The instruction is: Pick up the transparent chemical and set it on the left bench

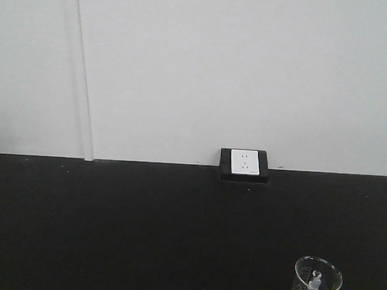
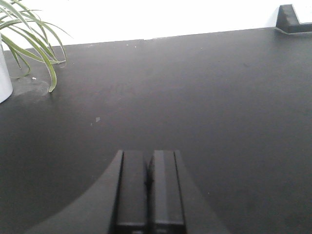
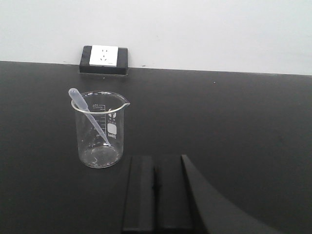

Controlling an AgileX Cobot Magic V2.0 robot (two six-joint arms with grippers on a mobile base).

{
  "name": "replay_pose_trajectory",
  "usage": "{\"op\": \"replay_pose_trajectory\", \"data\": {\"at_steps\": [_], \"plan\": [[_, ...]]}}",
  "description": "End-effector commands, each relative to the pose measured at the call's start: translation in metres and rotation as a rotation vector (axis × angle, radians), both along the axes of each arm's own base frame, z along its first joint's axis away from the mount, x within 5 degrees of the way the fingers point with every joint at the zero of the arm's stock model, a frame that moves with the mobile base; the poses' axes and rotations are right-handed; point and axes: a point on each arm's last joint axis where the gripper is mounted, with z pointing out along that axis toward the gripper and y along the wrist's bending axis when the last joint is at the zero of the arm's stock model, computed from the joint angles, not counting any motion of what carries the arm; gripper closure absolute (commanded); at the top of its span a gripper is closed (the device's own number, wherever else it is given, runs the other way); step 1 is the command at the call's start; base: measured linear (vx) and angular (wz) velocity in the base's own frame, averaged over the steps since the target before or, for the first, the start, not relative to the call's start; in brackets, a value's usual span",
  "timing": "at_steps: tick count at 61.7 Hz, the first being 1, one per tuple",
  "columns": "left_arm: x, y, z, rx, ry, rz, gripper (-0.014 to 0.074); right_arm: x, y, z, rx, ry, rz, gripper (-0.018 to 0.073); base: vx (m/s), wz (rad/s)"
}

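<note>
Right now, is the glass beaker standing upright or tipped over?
Upright. The beaker stands on its base on the black bench, rim level, with a pipette leaning inside.

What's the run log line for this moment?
stage: pre-grasp | left gripper: shut, empty | right gripper: shut, empty | beaker: upright on bench, pipette inside, apart from right gripper

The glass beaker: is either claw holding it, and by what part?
Nothing is held. The left gripper and right gripper are shut and empty; the beaker stands untouched on the bench.
</note>
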Motion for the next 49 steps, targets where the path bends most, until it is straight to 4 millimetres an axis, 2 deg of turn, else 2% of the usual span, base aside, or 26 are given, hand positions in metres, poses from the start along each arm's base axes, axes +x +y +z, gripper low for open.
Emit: {"op": "replay_pose_trajectory", "data": {"at_steps": [1, 31, 41, 49], "plan": [[-0.0015, 0.0002, 0.0027, -0.014, -0.081, -0.001, 0.0600, 0.0010, 0.0000, 0.0052, -0.005, -0.071, -0.001, 0.0567, 0.00, 0.00], [-0.0015, 0.0002, 0.0027, -0.014, -0.081, -0.001, 0.0600, 0.0010, 0.0000, 0.0050, -0.005, -0.069, -0.001, 0.0567, 0.00, 0.00], [-0.0015, 0.0002, 0.0027, -0.014, -0.081, -0.001, 0.0600, 0.0010, -0.0009, 0.0051, -0.189, -0.058, 0.005, 0.0567, 0.00, 0.00], [-0.0015, 0.0002, 0.0027, -0.014, -0.081, -0.001, 0.0600, 0.0009, -0.0011, 0.0051, -0.224, -0.056, 0.006, 0.0567, 0.00, 0.00]]}}
